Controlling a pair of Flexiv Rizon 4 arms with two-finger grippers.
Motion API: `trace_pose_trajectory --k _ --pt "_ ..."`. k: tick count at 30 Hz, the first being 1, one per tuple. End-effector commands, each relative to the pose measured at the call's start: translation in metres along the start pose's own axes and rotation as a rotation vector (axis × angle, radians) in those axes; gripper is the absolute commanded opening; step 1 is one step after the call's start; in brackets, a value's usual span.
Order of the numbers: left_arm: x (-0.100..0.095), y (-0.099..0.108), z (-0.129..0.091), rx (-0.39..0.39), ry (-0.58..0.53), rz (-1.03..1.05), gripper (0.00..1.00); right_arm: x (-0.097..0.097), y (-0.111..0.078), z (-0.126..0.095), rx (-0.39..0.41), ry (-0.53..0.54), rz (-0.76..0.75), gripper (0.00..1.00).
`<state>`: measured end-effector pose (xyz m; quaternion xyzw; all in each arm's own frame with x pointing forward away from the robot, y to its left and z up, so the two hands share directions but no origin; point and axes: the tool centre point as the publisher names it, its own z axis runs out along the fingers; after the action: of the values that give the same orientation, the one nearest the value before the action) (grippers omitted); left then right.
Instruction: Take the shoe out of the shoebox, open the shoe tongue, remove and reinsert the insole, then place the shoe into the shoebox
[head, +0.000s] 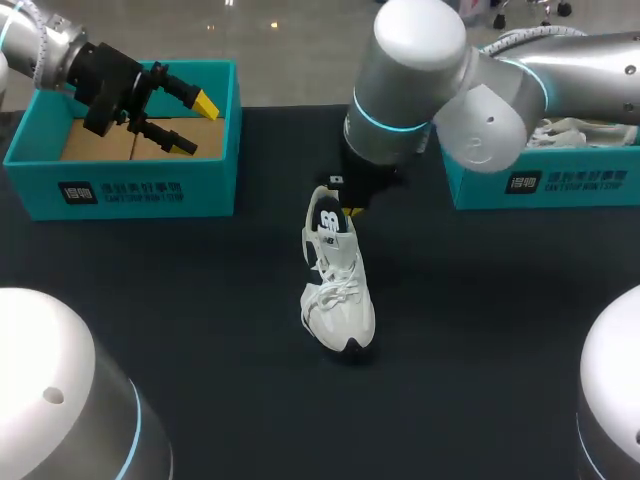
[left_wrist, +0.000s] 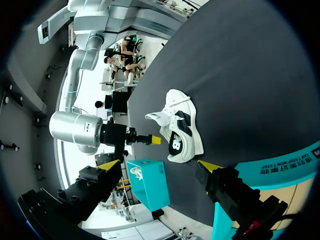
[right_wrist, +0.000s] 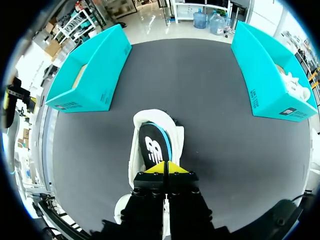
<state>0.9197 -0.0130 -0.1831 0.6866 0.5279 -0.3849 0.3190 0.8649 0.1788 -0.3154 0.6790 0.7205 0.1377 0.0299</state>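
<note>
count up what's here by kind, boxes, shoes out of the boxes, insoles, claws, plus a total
teal shoeboxes: 2
white shoes outside the boxes: 1
insoles: 1
claws: 2
total: 6

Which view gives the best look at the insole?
Right wrist view: the dark insole shows large and face-on, rising from the white shoe, its near end at the right gripper. The head view shows it smaller, beside the right gripper; the left wrist view shows it small and far off.
</note>
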Motion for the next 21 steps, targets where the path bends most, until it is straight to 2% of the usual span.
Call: trace_pose_trajectory --k 1,10,15,21 --pt "0.000 0.000 -0.001 0.001 0.003 0.000 1.00 0.004 0.000 0.004 0.005 0.011 0.006 0.00" --pt "0.000 0.000 -0.001 0.001 0.003 0.000 1.00 0.021 -0.010 0.024 0.052 0.042 -0.019 0.00" --pt "0.000 0.000 -0.001 0.001 0.003 0.000 1.00 0.022 -0.019 0.034 0.082 0.023 -0.030 0.00" --pt "0.000 0.000 -0.001 0.001 0.003 0.000 1.00 0.020 -0.027 0.033 0.108 0.000 -0.044 0.00"
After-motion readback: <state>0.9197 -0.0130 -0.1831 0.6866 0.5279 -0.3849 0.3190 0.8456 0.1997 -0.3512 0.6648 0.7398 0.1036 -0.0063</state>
